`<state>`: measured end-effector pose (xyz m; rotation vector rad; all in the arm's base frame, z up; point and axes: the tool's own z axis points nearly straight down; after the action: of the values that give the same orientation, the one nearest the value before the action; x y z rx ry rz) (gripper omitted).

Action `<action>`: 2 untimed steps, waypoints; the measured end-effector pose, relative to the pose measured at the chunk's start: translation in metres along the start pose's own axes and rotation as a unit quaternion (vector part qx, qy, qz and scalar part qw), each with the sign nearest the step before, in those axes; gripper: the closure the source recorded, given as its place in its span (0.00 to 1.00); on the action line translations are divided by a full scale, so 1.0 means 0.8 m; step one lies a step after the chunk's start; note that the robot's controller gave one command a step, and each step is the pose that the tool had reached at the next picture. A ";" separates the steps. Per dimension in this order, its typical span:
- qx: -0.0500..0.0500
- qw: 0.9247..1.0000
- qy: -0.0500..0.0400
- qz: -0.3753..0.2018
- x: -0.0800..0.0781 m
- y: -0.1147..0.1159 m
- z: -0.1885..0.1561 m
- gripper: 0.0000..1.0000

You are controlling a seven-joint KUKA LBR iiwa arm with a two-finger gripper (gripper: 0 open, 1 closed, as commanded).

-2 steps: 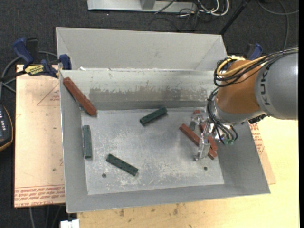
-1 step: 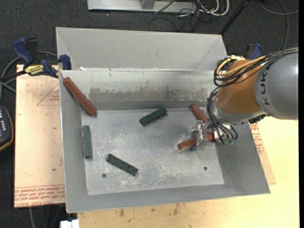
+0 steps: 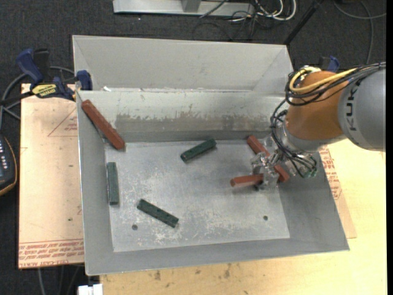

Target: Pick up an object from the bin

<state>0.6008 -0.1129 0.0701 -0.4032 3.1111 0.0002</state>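
One red-brown bar [image 3: 244, 180] end touching gripper [image 3: 263, 180]; jaw opening: cannot tell.

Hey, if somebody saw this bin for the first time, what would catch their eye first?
The gripper, under the arm's orange cover, sits low at the view's right in the grey metal bin, beside a short red-brown bar lying flat. A longer red-brown bar leans against the view's left wall, and three dark green bars lie scattered over the floor.
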 end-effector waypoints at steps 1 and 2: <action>0.000 1.000 0.000 0.000 0.000 0.000 0.000 0.00; 0.000 1.000 0.000 0.000 0.000 0.000 0.000 1.00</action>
<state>0.6008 -0.1129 0.0705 -0.4025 3.1117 0.0014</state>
